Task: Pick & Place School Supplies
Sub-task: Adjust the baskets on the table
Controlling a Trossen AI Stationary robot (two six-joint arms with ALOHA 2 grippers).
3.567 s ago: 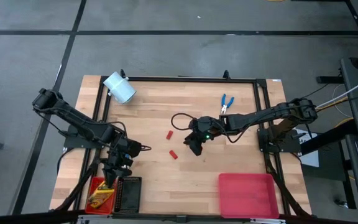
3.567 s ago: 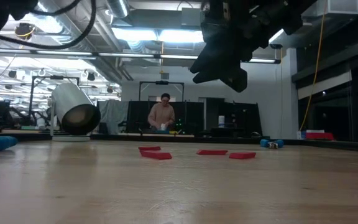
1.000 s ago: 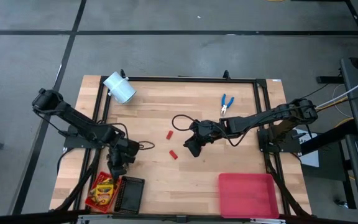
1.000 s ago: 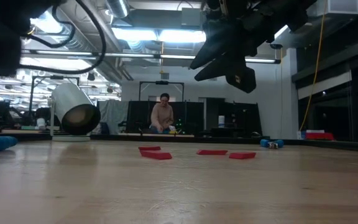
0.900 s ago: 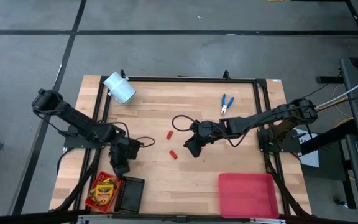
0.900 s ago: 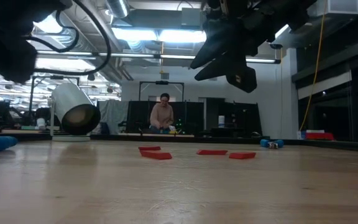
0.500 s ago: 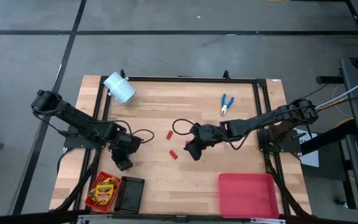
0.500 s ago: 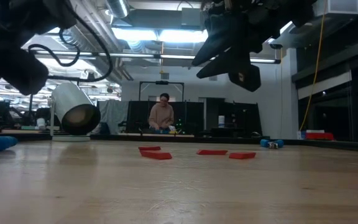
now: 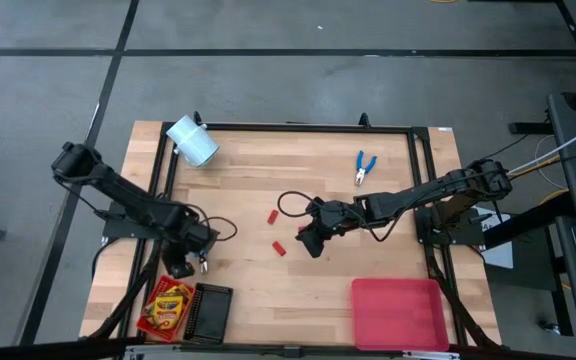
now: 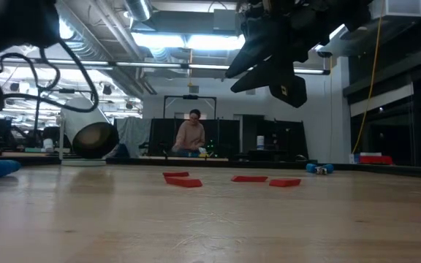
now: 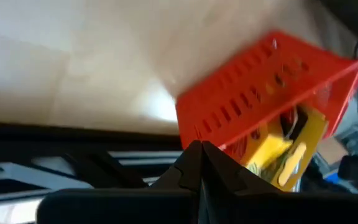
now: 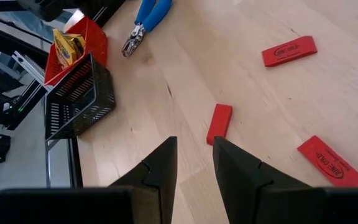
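The right gripper [image 9: 309,241] hangs above the middle of the light wooden table [image 9: 298,180] with its fingers parted and nothing between them, over a cluster of small flat red rectangular pieces [image 12: 219,123]. One piece lies almost straight ahead of the jaws, two more [image 12: 289,50] sit just beside it, so a descent that lands slightly off could push a piece away or close on the wood, since these pieces lie flat and thin with little edge to catch. A nearby piece might also be nudged out of place by the outer finger. The left gripper [image 9: 180,266] is clenched with nothing in it, hovering just beyond the red slotted plastic tray [image 9: 154,298] at the near left corner, where a yellow-and-green crayon box [image 9: 169,299] already lies. A black slotted tray [image 9: 208,312] stands touching the red one, so a low swing of the left arm could knock either. A blue-handled plier-like tool [image 9: 364,167] waits a little right of centre toward the far edge, well apart from both grippers.
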